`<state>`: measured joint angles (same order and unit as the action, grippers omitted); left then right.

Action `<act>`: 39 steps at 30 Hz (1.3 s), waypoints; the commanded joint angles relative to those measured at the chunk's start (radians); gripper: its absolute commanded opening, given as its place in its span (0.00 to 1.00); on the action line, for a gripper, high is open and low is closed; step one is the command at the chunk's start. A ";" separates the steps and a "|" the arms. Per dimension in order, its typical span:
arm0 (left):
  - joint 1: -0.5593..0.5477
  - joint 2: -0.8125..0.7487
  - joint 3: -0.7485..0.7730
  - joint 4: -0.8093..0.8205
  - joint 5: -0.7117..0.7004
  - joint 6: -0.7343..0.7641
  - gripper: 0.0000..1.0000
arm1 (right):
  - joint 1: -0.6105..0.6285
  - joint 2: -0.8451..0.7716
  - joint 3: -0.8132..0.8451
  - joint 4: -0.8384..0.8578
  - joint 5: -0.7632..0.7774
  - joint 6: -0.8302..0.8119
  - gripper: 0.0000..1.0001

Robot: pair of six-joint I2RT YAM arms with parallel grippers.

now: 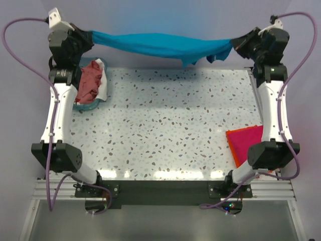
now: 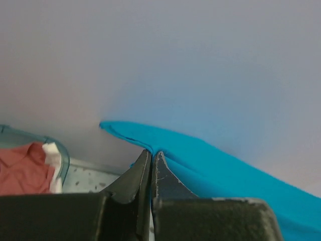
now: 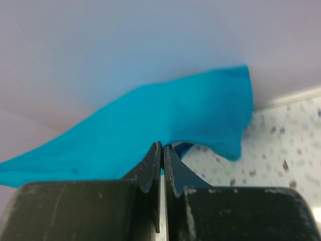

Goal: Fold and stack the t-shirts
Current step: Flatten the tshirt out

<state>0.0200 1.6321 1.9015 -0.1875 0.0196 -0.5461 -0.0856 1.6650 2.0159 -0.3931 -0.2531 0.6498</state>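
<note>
Lower right of the worktop (image 1: 165,120): magenta-pink and orange stack (image 1: 246,141), folded, judged done. Left: salmon-pink t-shirt (image 1: 90,80) and white t-shirt (image 1: 103,91) lie unfolded in the basket (image 1: 85,106). Top: left pincer (image 1: 90,36) and right pincer (image 1: 235,42) each clamp one end of the teal-blue t-shirt (image 1: 160,45), stretched aloft, not yet folded.

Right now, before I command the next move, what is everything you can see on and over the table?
teal-blue t-shirt: one, teal-blue, stretched in the air over the table's far edge
salmon t-shirt: one, dusty salmon-pink, crumpled in the basket
white t-shirt: one, white, in the basket beside it
basket: one, translucent teal, far left
magenta t-shirt: one, magenta-pink, folded, near right
orange t-shirt: one, orange, under the magenta one
table: one, white, speckled
left gripper: one, black, shut on the teal-blue t-shirt's left end
right gripper: one, black, shut on its right end
</note>
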 commanded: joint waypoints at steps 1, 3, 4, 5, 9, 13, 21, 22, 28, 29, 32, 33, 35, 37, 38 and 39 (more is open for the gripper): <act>0.017 -0.145 -0.302 0.078 0.014 -0.037 0.00 | -0.005 -0.121 -0.251 0.071 -0.012 0.013 0.00; 0.017 -0.208 -0.442 0.106 0.016 -0.064 0.00 | -0.005 -0.180 -0.452 0.074 -0.025 0.011 0.00; 0.017 -0.262 -0.569 0.109 0.017 -0.089 0.00 | -0.003 -0.233 -0.576 0.063 -0.025 0.007 0.00; 0.017 -0.287 -0.631 0.109 0.017 -0.100 0.00 | -0.003 -0.258 -0.635 0.063 -0.025 0.002 0.00; 0.015 -0.418 -0.915 0.117 0.000 -0.143 0.00 | -0.005 -0.355 -0.874 0.024 0.029 -0.045 0.00; 0.017 -0.420 -1.087 0.134 -0.012 -0.155 0.00 | -0.005 -0.306 -0.919 -0.033 0.049 -0.085 0.00; 0.015 -0.345 -1.176 0.102 0.013 -0.187 0.00 | -0.005 -0.182 -0.924 -0.134 0.115 -0.113 0.42; 0.014 -0.350 -1.202 0.099 0.016 -0.198 0.00 | -0.005 -0.186 -0.930 -0.144 0.124 -0.118 0.51; 0.006 -0.397 -1.297 0.100 0.052 -0.204 0.00 | -0.002 -0.373 -1.032 -0.187 0.163 -0.115 0.68; 0.005 -0.405 -1.305 0.091 0.049 -0.204 0.00 | 0.001 -0.411 -1.092 -0.191 0.153 -0.108 0.68; 0.005 -0.428 -1.325 0.083 0.052 -0.204 0.00 | 0.035 -0.561 -1.213 -0.207 0.163 -0.085 0.65; 0.003 -0.437 -1.328 0.082 0.052 -0.204 0.00 | 0.046 -0.588 -1.244 -0.208 0.172 -0.076 0.63; 0.003 -0.443 -1.329 0.076 0.056 -0.204 0.00 | 0.049 -0.635 -1.318 -0.199 0.187 -0.065 0.59; 0.003 -0.448 -1.331 0.074 0.057 -0.204 0.00 | 0.050 -0.634 -1.370 -0.173 0.186 -0.058 0.57; 0.003 -0.451 -1.331 0.072 0.057 -0.206 0.00 | 0.052 -0.611 -1.378 -0.147 0.181 -0.055 0.55; 0.003 -0.456 -1.331 0.071 0.059 -0.204 0.00 | 0.064 -0.590 -1.384 -0.133 0.176 -0.047 0.53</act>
<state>0.0250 1.2060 0.5747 -0.1314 0.0628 -0.7410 -0.0364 1.0256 0.6689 -0.5751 -0.0944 0.5735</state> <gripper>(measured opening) 0.024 0.548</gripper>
